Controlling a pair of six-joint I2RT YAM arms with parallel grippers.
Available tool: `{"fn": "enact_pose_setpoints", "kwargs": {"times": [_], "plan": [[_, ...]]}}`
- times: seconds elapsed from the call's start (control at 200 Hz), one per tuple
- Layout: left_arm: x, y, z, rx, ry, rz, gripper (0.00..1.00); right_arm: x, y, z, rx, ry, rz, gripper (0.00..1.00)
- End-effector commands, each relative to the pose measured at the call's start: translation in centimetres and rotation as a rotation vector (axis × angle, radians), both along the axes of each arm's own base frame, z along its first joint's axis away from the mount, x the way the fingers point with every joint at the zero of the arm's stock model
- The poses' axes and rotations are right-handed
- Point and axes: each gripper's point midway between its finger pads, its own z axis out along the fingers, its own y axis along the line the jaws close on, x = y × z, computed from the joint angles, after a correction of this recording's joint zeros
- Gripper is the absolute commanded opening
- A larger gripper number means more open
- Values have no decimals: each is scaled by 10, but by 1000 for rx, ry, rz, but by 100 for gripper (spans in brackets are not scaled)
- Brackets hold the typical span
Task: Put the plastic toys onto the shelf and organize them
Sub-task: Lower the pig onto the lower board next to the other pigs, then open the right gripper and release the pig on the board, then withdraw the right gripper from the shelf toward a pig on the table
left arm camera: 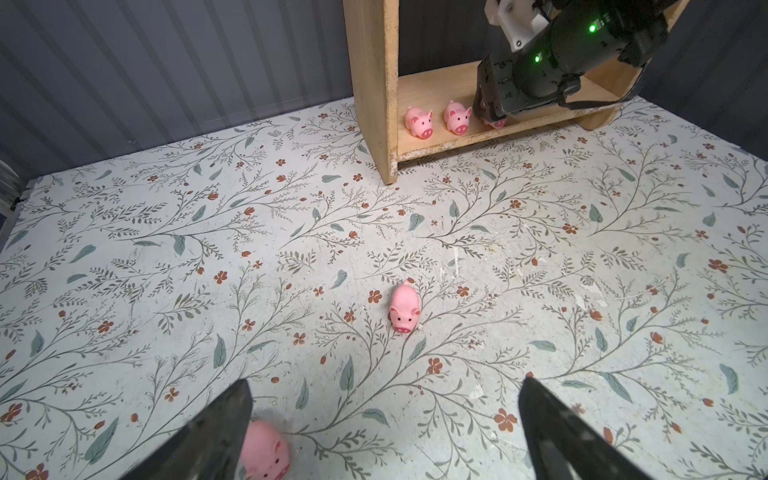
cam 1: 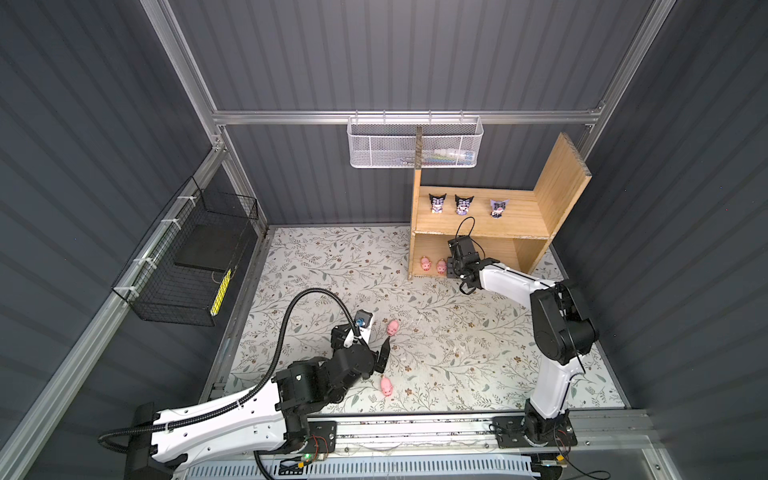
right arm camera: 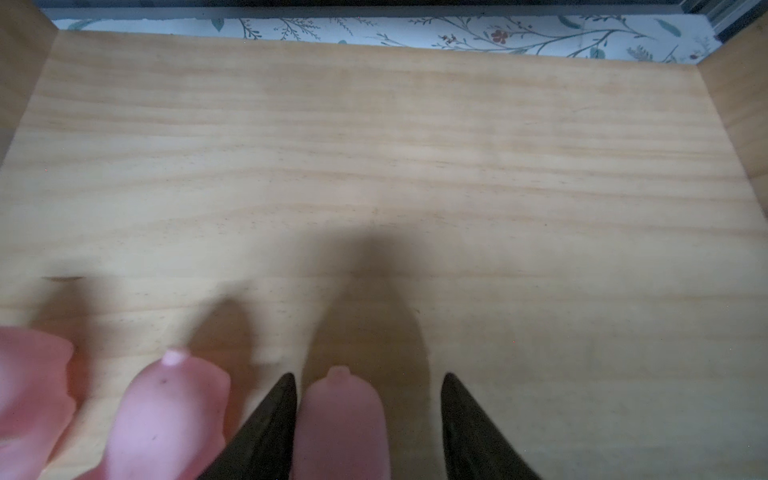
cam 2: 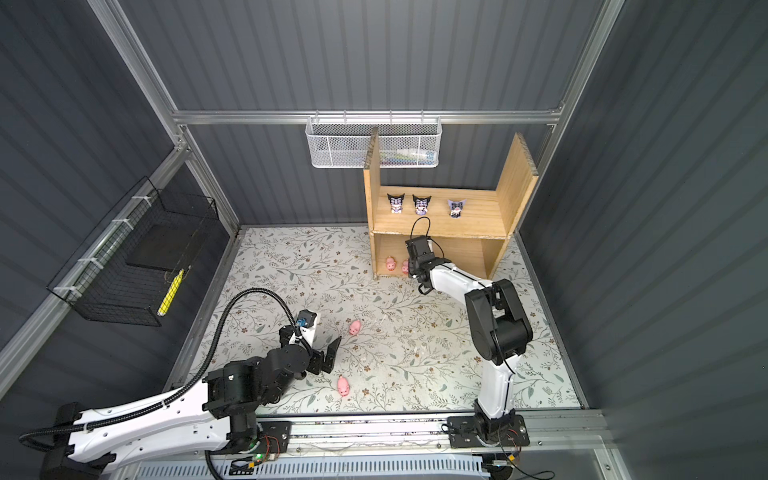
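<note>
Farthest out from the light wooden two-level shelf (cam 1: 561,183), the left gripper (left arm camera: 386,380) hangs high over the floral-print tabletop (cam 1: 457,332) with its fingers spread wide and nothing between them. One small pink plastic pig (cam 1: 386,385) lies just beside it. A second loose pink pig (cam 1: 392,327) stands a bit nearer the shelf, though both are well apart from it. On the shelf's lower level, by its left side board, two more pink pigs (cam 1: 425,263) stand side by side. The right gripper (right arm camera: 369,376) sits just beside them with a third shelf pig (right arm camera: 340,424) between its jaws. The jaws are parted, one finger against the pig and a clear gap at the other, so I'd say it's resting loose, not pinched. On the shelf's top level, three horned-hood purple-white figurines (cam 1: 464,204) stand in a row. Looks to me like the drop-off step for this pig. Next, I reckon the right arm has to back straight out without bumping the row, and the left one can go for a floor pig.
</note>
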Motion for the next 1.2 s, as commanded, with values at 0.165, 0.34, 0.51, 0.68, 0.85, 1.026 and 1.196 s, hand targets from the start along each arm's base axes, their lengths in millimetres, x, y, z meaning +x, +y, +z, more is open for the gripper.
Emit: {"fn": "enact_pose_setpoints", "kwargs": {"times": [0.165, 0.34, 0.51, 0.68, 0.85, 1.026, 1.196], "plan": [[2, -4, 13, -7, -21, 0, 100, -2, -11, 32, 29, -57, -9, 59], [2, -3, 13, -13, -20, 0, 100, -8, -7, 40, 58, -59, 10, 62], [1, 1, 11, -14, -15, 5, 100, -19, -6, 39, 89, -52, 18, 65], [-1, 7, 4, -5, 3, 13, 100, -36, -2, 41, 115, -47, 32, 67], [-5, 13, -10, -7, 36, 28, 100, -61, 8, 44, 137, -49, 50, 69], [-9, 21, -25, -32, 81, 47, 100, -96, 36, 48, 172, -66, 100, 76], [-14, 36, -39, -66, 131, 95, 100, -136, 73, 51, 224, -81, 158, 86]]}}
